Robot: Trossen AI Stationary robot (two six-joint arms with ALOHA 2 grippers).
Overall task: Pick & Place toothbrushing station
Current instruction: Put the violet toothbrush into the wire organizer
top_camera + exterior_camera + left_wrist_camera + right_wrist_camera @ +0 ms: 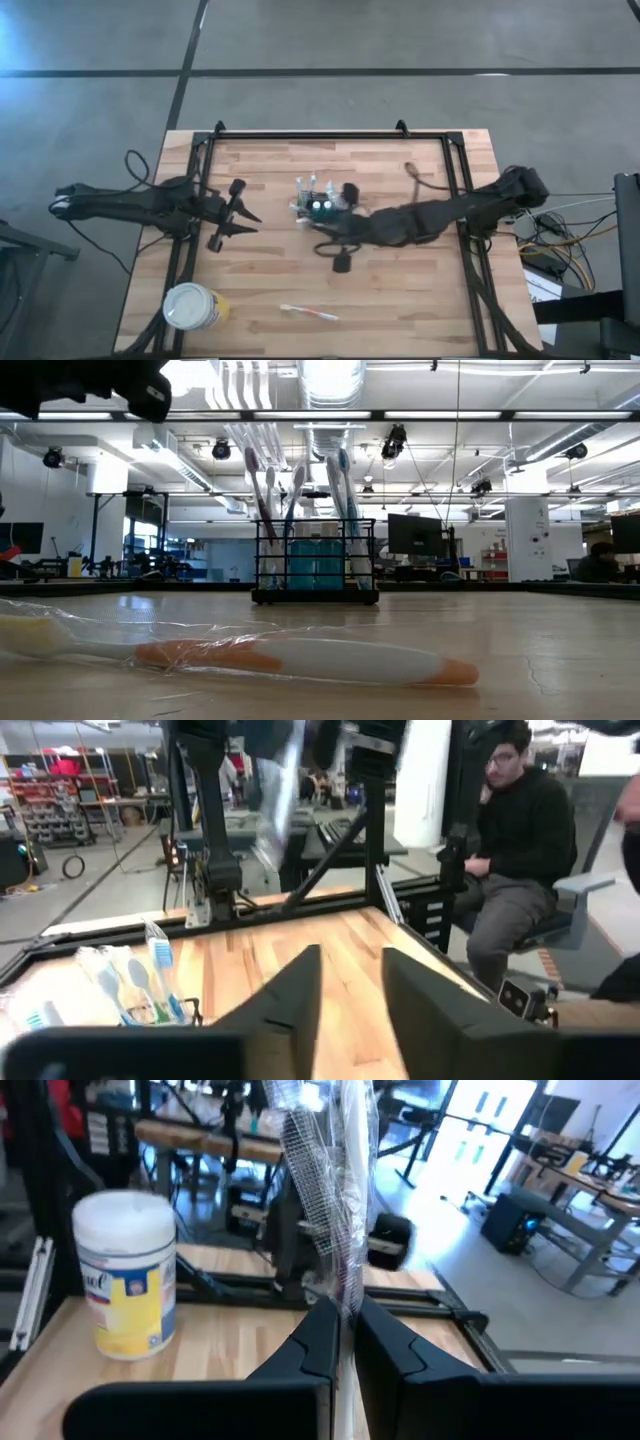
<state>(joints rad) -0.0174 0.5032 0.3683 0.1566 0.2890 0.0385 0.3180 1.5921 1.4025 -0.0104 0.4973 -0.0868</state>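
Note:
The toothbrushing station (318, 200), a small black wire caddy, stands at the table's middle on its flat base. Several toothbrushes are upright in it (315, 560). It also shows in the left wrist view (130, 985). My right gripper (335, 255) hovers just near of the caddy, shut on a toothbrush in a clear wrapper (345, 1180). My left gripper (238, 212) is open at the table's left, its fingers (300, 990) pointing level toward the caddy with nothing between them. Another wrapped toothbrush (308, 313) lies flat near the front edge (300, 658). My right gripper pinches the wrapped toothbrush's shaft (343, 1302) between its two fingers. The fingers come roughly level, pointing toward the table's near left, and lie across the brush. Most of the brush rises nearly upright above the fingers in its crinkled wrapper. Its lower part shows between the fingers.
A round yellow cup with a white lid (192, 307) stands at the near left corner (125, 1270). Black frame rails (200, 160) run along the table's far, left and right sides. A person (520, 850) sits beyond the table's right side.

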